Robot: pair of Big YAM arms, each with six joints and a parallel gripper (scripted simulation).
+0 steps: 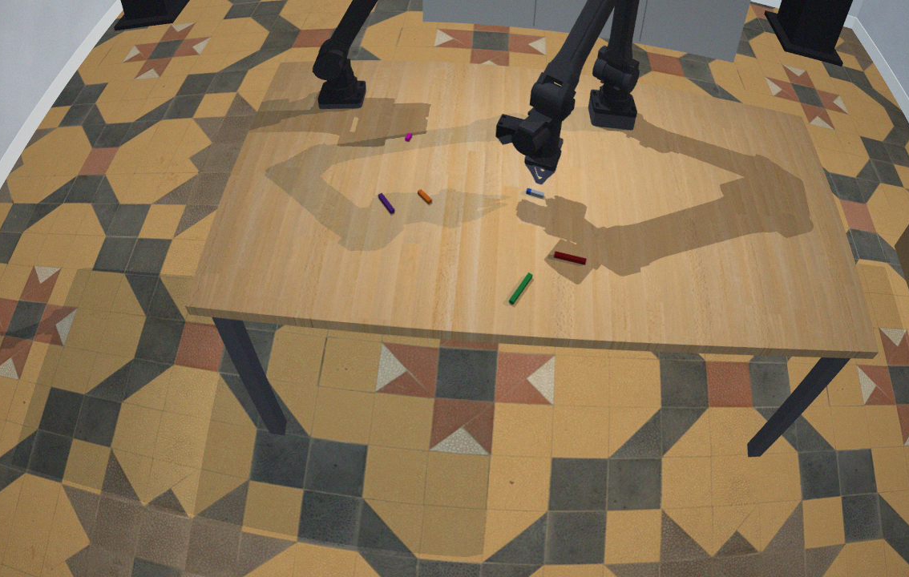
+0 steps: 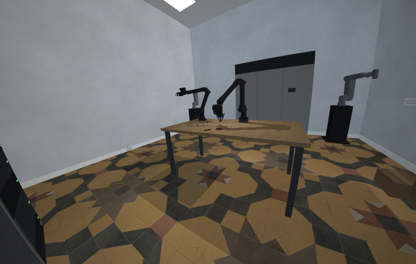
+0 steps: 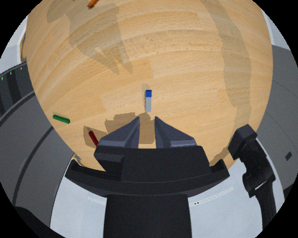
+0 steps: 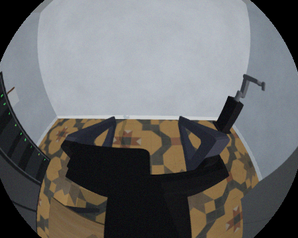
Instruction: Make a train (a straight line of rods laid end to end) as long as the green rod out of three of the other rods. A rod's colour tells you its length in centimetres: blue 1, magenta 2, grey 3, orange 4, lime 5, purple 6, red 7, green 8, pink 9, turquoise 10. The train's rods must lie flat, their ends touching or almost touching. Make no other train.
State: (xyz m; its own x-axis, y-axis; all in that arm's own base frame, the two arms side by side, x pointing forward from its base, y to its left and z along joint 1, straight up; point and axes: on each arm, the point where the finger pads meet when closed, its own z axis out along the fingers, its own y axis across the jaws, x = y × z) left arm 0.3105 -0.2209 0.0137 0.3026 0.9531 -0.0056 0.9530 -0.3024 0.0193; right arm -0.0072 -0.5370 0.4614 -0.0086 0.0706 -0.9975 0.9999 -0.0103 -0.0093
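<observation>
Near the middle of the table (image 1: 673, 308) (image 2: 252, 135) (image 3: 189, 73) (image 4: 69, 219), the blue rod (image 1: 529, 191) (image 2: 219, 125) (image 3: 148, 93) and grey rod (image 1: 537, 193) (image 3: 148, 105) lie flat, end to end, blue on the left. Just above them hovers the left gripper (image 1: 540, 179) (image 2: 220, 120) (image 3: 147, 119), released, its fingers slightly parted around nothing. To the left are the orange rod (image 1: 424, 196) (image 2: 203, 125) (image 3: 93, 3) and purple rod (image 1: 385, 203) (image 2: 197, 125), with the magenta rod (image 1: 408, 137) (image 2: 207, 122) farther back; on the near side lie the red rod (image 1: 570, 257) (image 2: 218, 128) (image 3: 93, 138) and, nearer still, the green rod (image 1: 520, 288) (image 2: 207, 129) (image 3: 61, 119). The right gripper (image 2: 176, 94) (image 4: 147, 119) is raised at far left, spread wide and holding nothing
</observation>
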